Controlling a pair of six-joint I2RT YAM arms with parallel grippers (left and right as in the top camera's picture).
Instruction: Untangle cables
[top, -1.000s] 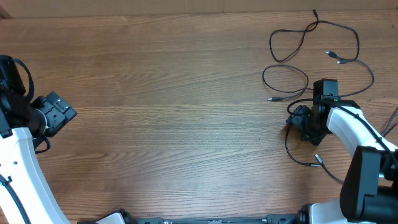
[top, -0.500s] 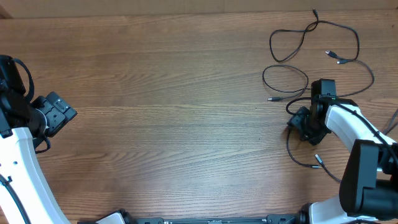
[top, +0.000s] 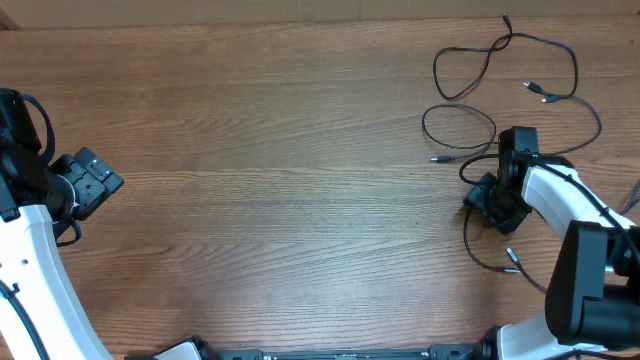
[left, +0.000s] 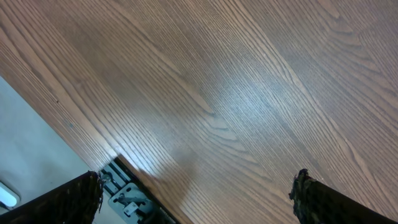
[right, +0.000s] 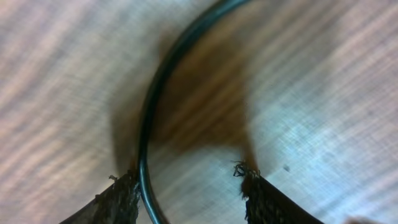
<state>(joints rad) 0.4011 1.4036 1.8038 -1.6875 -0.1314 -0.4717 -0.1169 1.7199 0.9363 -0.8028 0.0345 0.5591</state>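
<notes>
Several thin black cables (top: 460, 128) lie in loose loops at the table's far right, with small plug ends (top: 436, 159) on the wood. My right gripper (top: 487, 203) is low over a strand that curves toward a plug (top: 512, 257). In the right wrist view that cable (right: 161, 81) runs between the jaws of my right gripper (right: 186, 177), which is open. The strand lies against the left finger (right: 121, 199) and a wide gap separates it from the other finger. My left gripper (top: 105, 180) is at the far left, and in its wrist view it (left: 199, 183) is open over bare wood.
The wooden table (top: 280, 170) stretches between the two arms. Its edge and a metal bracket (left: 127, 196) show in the left wrist view. The white right arm (top: 575, 215) reaches in from the lower right.
The right gripper's jaws have narrowed around the cable strand and the gripper has barely moved. The left arm has not moved.
</notes>
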